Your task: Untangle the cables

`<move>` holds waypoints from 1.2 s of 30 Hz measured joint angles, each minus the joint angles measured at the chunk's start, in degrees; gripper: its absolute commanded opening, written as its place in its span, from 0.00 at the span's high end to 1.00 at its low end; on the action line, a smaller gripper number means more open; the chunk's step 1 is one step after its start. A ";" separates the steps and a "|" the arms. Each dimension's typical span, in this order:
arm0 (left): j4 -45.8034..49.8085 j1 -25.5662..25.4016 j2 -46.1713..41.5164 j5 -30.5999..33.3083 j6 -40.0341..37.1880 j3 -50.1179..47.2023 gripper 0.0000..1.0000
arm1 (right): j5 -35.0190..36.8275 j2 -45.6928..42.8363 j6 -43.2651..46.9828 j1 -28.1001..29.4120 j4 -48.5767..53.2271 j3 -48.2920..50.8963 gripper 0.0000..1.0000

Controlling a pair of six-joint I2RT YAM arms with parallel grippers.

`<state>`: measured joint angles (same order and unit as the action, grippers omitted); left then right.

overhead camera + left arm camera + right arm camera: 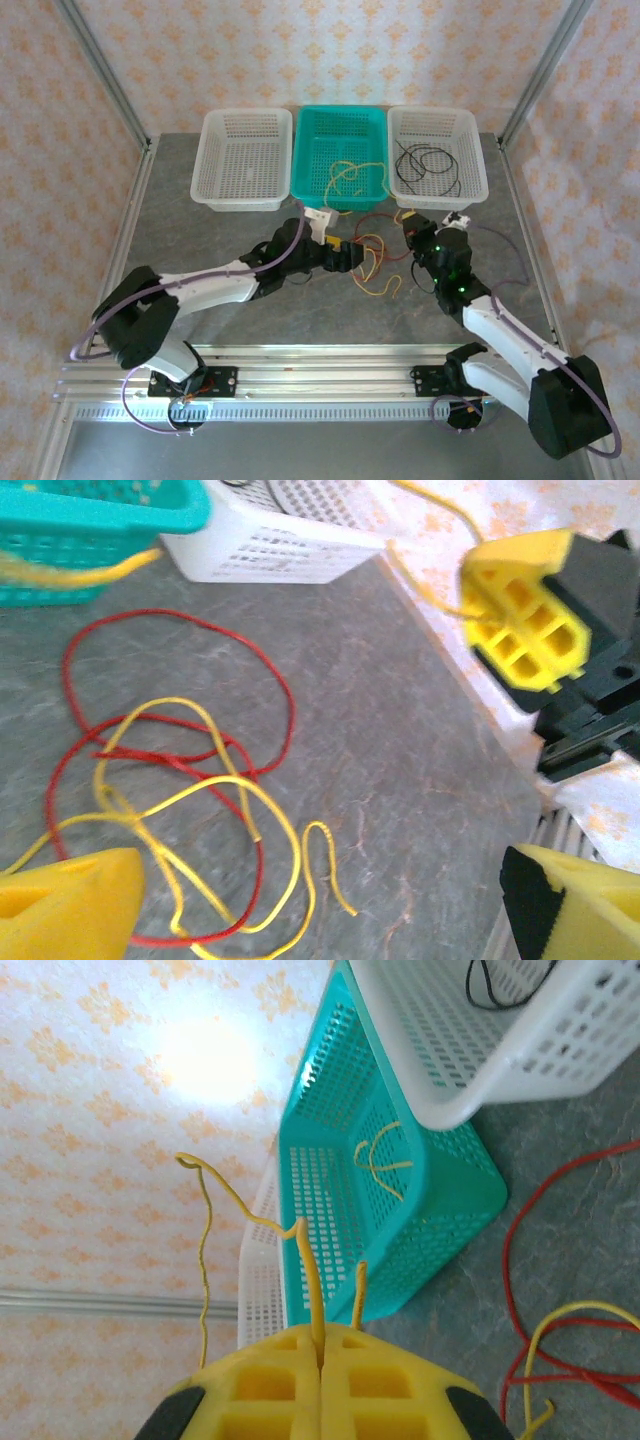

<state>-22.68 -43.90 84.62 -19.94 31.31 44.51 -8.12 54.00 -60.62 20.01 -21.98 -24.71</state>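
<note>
A loose tangle of red and yellow cables (374, 264) lies on the grey table in front of the baskets. In the left wrist view the red cable (150, 611) loops across a yellow cable (229, 779) on the table. My left gripper (356, 262) hovers at the tangle's left side, open, with nothing between its yellow fingers (70, 905). My right gripper (411, 222) is raised at the tangle's right and shut on another yellow cable (311, 1291), which rises out of the closed jaws (320, 1350). The same gripper (525, 620) faces the left wrist camera.
Three baskets stand in a row at the back: a white basket (212, 178) at left, a teal basket (306, 165) with a yellow cable (350, 172) inside, and a white basket (478, 165) holding black cables (428, 165). Metal frame posts flank the table.
</note>
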 measured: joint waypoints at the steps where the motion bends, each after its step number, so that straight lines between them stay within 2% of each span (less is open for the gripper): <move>1: 0.74 0.00 -1.51 1.09 -0.13 -0.90 0.07 | 0.96 -0.52 0.39 0.00 1.20 -0.76 1.00; 9: 5.03 0.22 -12.87 10.05 -0.96 -5.05 0.03 | 7.17 -0.57 2.49 -0.02 8.87 -7.76 1.00; 14: 5.51 4.59 -15.61 13.29 -0.92 -5.03 0.01 | 9.68 3.82 2.60 0.00 10.91 -12.68 1.00; 22: 6.29 13.62 -9.31 12.87 -0.24 -0.68 0.01 | 13.97 17.09 2.16 0.39 14.38 -25.99 1.00; 36: 6.97 21.22 4.20 11.61 0.28 13.18 0.01 | 20.81 44.54 0.44 2.01 24.61 -53.18 1.00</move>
<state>-15.70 -22.68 88.82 -8.34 31.59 57.69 12.69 98.54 -60.18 22.02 2.63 -77.89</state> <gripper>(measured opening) 0.989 0.040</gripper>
